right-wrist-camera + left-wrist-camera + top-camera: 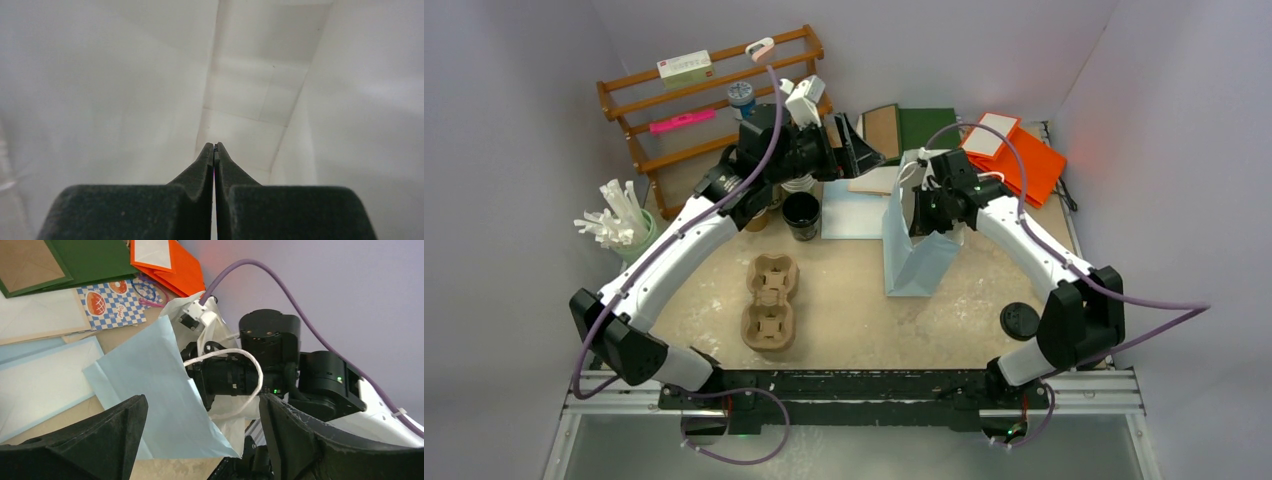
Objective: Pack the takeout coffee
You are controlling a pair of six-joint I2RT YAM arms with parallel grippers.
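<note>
Left end effector (202, 400) stands wide open with nothing between its fingers. It is raised over the far centre of the table (854, 300) and faces the bag (914, 265). Right end effector (215, 147) is fully closed, finger against finger, with nothing visible between the tips. It is lowered through the mouth of the bag, and its wrist camera shows only white inner walls and the folded bottom.

The bag is light blue outside and stands upright, right of centre, mouth up. One white cord handle (250, 365) loops over the right wrist housing.

The coffee cannot be located in any view. The left arm covers part of the table at far centre, and the bag interior is seen only in part.

Other items on the table:
- black cup (802, 213) – just beside the left forearm
- cardboard carrier (769, 300) – lying left of centre
- black lid (1020, 318) – near the right arm's base
- flat bags (1024, 165) – at the far edge

A wooden rack (714, 100) stands at the far left, with straws (614, 222) near it.
</note>
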